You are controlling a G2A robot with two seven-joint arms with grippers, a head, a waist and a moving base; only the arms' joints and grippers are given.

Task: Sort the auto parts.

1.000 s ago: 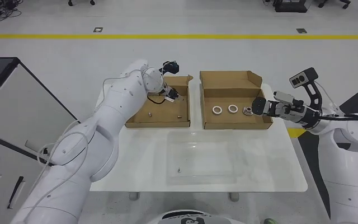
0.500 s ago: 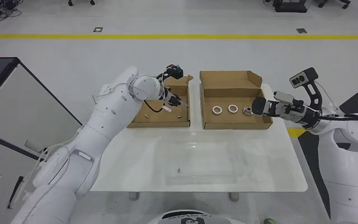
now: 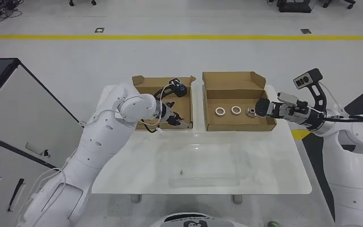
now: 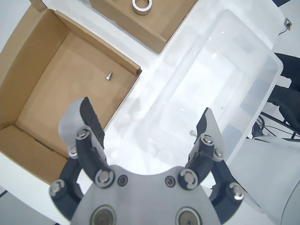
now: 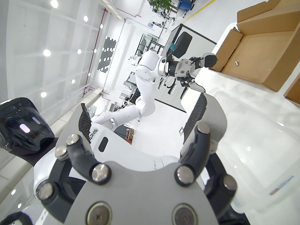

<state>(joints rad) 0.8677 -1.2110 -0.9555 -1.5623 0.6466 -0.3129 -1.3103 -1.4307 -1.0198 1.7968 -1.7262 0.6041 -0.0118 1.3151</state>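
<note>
Meanwhile, partway through the sort, the left claw (image 4: 146, 115) hangs wide open and empty above the white table (image 3: 272, 164), just past the front wall of the left box (image 4: 105, 47) and at the near edge of the clear tub (image 4: 279, 64). One small loose bolt (image 4: 192, 132) lies on the tub's floor, toward its left end. Two sorted bolts rest on the floor of the left box, while two metal rings (image 4: 142, 2) and a third round part (image 3: 249, 112) sit in a row in the right box (image 4: 131, 23). The right claw (image 5: 143, 108), likewise spread and holding nothing, is beside the right box's outer wall, well apart from the tub. By the look of it, the step in hand is fetching the loose bolt, seemingly the only piece left to sort. The next move calls for the left claw to drop into the tub, straddle the tiny bolt squarely and pinch it low against the slick floor, then lift it over the cardboard wall to join its fellows.
</note>
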